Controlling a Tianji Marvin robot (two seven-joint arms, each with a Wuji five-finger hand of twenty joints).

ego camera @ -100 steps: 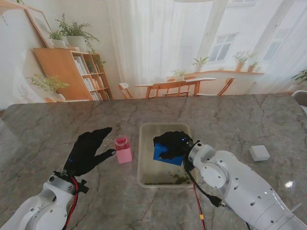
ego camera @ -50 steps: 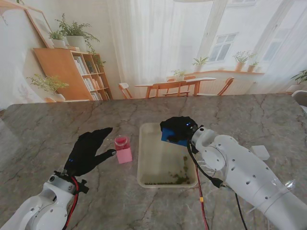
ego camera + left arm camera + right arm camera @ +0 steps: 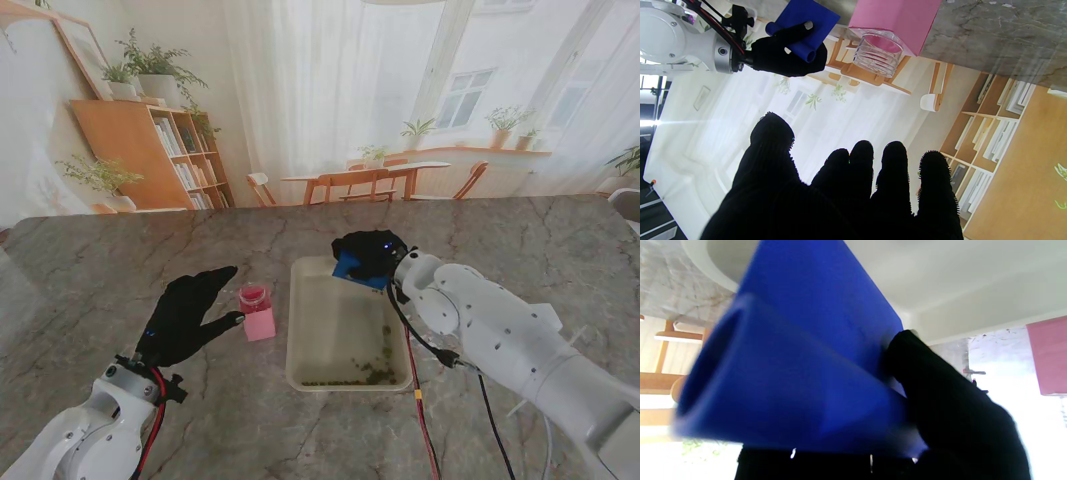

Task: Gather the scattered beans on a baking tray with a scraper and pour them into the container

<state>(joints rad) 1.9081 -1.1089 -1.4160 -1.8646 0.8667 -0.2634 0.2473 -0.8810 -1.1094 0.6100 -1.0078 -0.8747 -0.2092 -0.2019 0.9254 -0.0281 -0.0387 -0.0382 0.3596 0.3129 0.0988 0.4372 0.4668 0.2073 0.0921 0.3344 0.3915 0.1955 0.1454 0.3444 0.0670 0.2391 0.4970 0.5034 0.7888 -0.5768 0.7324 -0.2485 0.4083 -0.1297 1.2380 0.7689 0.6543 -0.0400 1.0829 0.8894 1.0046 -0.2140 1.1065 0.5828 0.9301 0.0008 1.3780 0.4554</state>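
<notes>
Beans [image 3: 368, 376] along tray's [image 3: 297, 330] near edge; pink container [image 3: 257, 312] seemingly empty

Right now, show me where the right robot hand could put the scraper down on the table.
Bare marble lies between the baking tray and the white block, mostly hidden now by the right arm, and across the far table beyond the tray. It is crowded on the tray's left, where the pink container and the open left robot hand sit close. The right robot hand holds the blue scraper.
</notes>
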